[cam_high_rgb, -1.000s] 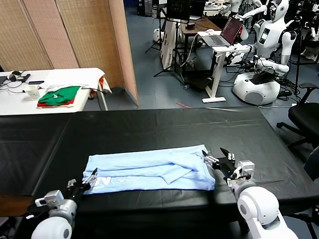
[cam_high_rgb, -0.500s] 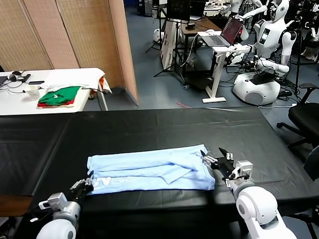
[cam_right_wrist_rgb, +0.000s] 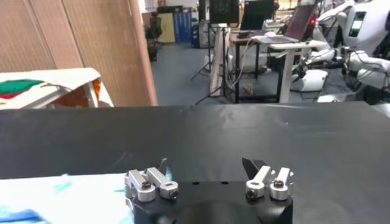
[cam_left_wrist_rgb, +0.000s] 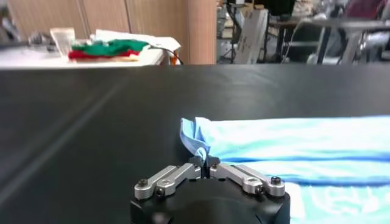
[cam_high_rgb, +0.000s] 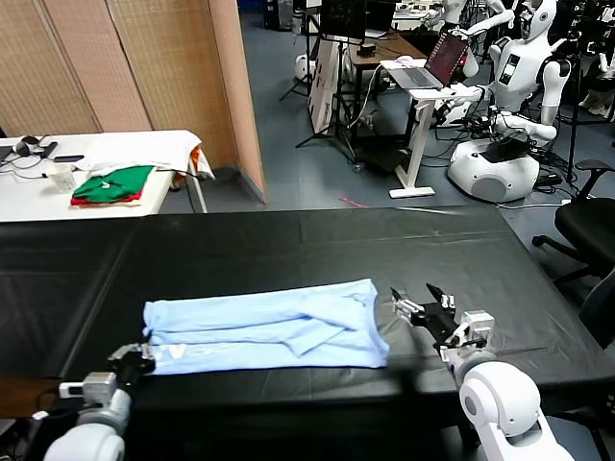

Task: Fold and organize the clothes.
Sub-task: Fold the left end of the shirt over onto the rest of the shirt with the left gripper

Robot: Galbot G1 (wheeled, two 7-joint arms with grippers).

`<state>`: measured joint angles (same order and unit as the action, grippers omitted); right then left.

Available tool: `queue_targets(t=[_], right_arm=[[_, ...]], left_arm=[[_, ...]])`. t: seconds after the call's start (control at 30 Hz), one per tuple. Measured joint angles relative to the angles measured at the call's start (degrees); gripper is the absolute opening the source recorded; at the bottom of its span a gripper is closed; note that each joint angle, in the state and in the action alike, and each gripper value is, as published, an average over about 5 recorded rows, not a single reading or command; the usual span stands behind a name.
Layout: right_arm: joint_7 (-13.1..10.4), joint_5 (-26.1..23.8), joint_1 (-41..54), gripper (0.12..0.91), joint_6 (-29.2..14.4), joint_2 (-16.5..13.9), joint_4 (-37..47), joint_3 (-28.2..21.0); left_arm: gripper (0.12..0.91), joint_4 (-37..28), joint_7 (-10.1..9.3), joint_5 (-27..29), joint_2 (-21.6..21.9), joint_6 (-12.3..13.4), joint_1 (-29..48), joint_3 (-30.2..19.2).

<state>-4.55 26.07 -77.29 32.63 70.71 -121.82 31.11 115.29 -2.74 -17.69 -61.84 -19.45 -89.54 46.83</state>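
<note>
The clothes are one pale sky-blue T-shirt [cam_high_rgb: 269,327], lying folded into a long band across the near part of the black table [cam_high_rgb: 288,240]. My left gripper [cam_high_rgb: 135,353] sits at the band's left end near the table's front edge, shut on a bunched corner of the T-shirt [cam_left_wrist_rgb: 292,140]. In the left wrist view the fabric is pinched between the closed jaws of the left gripper [cam_left_wrist_rgb: 204,165]. My right gripper [cam_high_rgb: 423,309] stands open just past the shirt's right end, apart from it. Nothing lies between the right gripper [cam_right_wrist_rgb: 207,165] jaws; the T-shirt [cam_right_wrist_rgb: 61,195] shows beside it.
A white side table [cam_high_rgb: 144,144] at the back left holds green and red folded garments [cam_high_rgb: 113,184] and a cup [cam_high_rgb: 60,175]. Wooden screens [cam_high_rgb: 144,67] stand behind it. Desks, other robots [cam_high_rgb: 509,125] and an office chair [cam_high_rgb: 586,221] are beyond the table, to the right.
My left gripper has drawn back to the left with the shirt corner in it, dragging the whole shirt leftward. The shirt's right end has slid away from the open right gripper, which stayed put.
</note>
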Motion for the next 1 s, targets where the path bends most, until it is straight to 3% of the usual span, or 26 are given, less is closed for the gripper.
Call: queue_targets(t=[0.33, 0.77, 1.0], right_arm=[[0.07, -1.6, -2.62, 0.907, -0.57, 1.13, -1.07, 1.7], [1.08, -4.57, -5.23, 0.907, -1.55, 3.18, -1.18, 2.43], [1.61, -5.01, -5.88, 0.907, -1.8, 3.46, -1.3, 2.5]], left_arm=[[0.176, 6.71, -2.19, -5.96, -8.28, -2.48, 1.73, -9.05], [0.176, 5.69, -3.31, -4.97, -18.72, -3.2, 6.65, -23.4], [0.176, 4.52, -3.05, -3.95, -23.21, -2.99, 7.82, -28.13]])
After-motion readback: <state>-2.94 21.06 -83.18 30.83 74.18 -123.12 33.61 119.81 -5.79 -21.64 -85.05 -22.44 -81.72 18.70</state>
